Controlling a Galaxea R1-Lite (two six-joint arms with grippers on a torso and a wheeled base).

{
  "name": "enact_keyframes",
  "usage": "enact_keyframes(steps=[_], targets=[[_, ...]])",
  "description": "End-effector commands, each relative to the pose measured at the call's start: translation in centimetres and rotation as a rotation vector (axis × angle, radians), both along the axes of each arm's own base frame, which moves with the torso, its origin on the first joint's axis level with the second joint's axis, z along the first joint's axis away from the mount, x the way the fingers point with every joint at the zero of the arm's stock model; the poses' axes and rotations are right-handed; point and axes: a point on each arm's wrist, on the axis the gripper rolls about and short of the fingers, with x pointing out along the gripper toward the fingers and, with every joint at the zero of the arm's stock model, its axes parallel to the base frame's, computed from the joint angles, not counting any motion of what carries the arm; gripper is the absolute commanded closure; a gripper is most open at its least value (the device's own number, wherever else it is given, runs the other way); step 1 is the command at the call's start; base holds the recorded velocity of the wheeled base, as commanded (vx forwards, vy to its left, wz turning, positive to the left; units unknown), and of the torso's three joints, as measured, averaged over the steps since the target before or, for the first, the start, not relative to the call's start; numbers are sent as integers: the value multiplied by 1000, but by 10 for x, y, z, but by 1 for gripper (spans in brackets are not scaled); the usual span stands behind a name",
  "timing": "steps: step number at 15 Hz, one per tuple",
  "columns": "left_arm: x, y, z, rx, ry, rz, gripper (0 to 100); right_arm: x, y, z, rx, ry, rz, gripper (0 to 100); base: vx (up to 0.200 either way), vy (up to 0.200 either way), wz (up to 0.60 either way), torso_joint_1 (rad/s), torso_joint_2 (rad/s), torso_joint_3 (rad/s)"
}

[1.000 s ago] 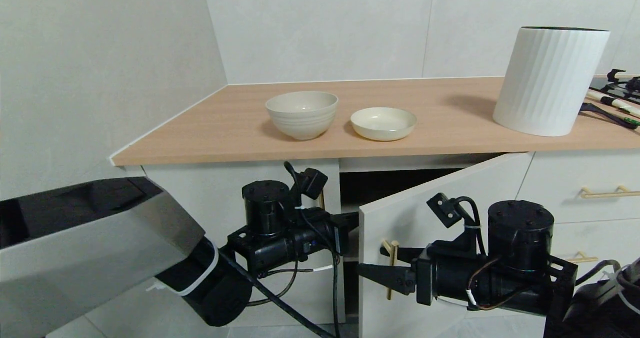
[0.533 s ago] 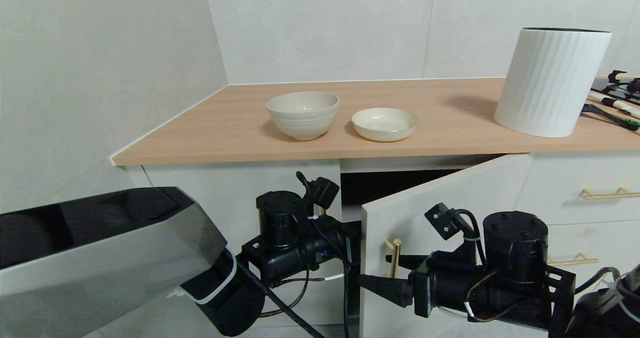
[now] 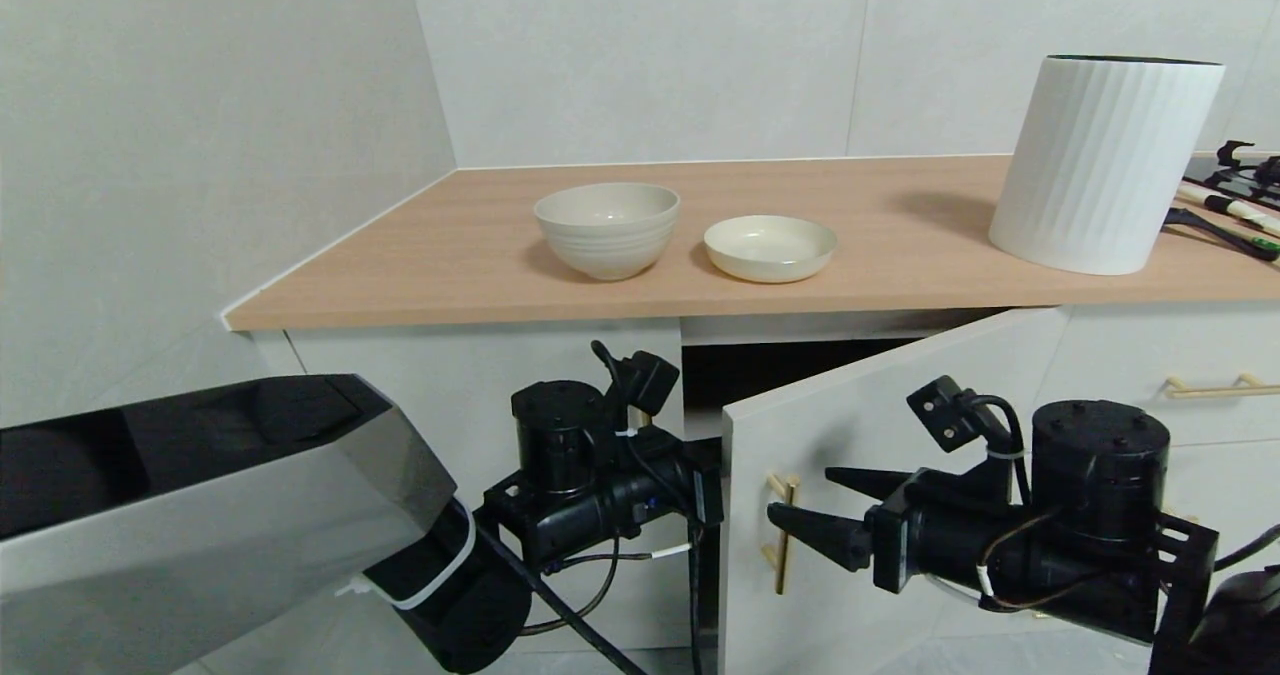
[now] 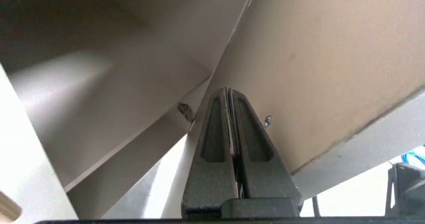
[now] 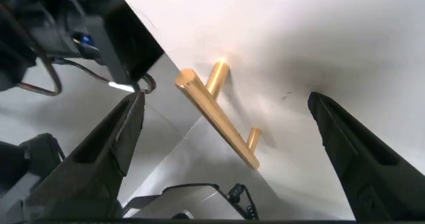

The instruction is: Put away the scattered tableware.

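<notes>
barely started imo. the bowl (image 3: 606,227) and shallow dish (image 3: 770,246) both sit on the desk (image 3: 900,220), nothing put away. the cabinet door (image 3: 900,375) is partly open. right tool (image 3: 800,495) is spread beside its gold handle (image 3: 782,533), left tool (image 4: 227,94) is pressed together behind the door. both pieces left to move.

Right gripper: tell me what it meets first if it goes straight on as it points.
The right gripper would likely meet the handle, lying between its open jaws, then the door behind; depth is unclear.
</notes>
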Motion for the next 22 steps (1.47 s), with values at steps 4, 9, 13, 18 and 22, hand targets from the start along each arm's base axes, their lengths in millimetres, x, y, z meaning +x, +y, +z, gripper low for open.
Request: enact_keyframes(steps=[4,9,13,18,22], targets=[[-2,1,6,-14,-18,0,100,-43,-41,17,-161,22,-145,0,0,0,0,0,0,0],[-4,1,7,-13,-16,-3,100,-73,-62,19,-240,47,-232,0,0,0,0,0,0,0],[-4,0,5,-7,-9,-7,100,-80,-65,18,-242,64,-215,0,-50,0,0,1,2,1],[-3,-1,4,-7,-9,-7,100,-83,-65,13,-252,83,-186,0,-200,0,0,4,1,2],[0,-4,1,-8,-10,-8,100,-84,-65,14,-249,81,-179,0,0,0,0,0,0,0]])
